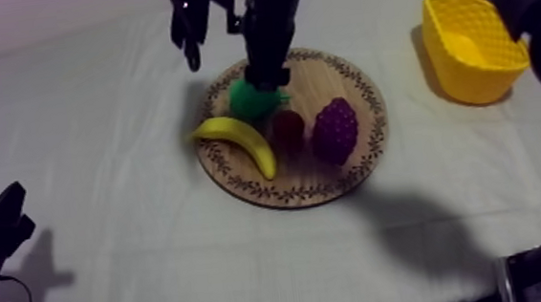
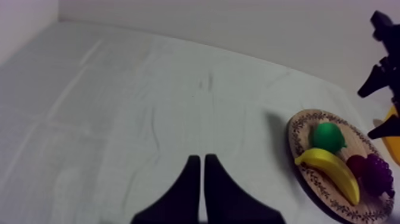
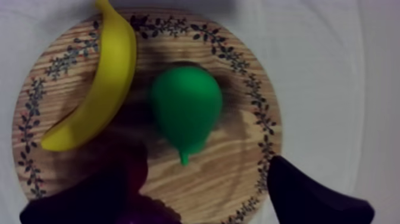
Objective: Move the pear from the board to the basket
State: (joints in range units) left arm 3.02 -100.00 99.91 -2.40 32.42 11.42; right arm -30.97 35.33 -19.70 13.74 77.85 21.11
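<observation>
The pear [image 1: 252, 98] is lying ungrasped on the wooden board [image 1: 370, 142]. The right gripper [image 1: 265, 77] is being held over it, fingers spread at either side. The left gripper [image 2: 199, 173] is being held pressed together, well apart. Grasping and carrying to the yellow basket [image 1: 479, 83] are being awaited.

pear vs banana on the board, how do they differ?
The pear is green and plump with a small stem tip; the banana is yellow, long and curved. The pear sits right below the open right gripper; the banana lies off to one side, near the rim. Both rest on the wooden board.
</observation>
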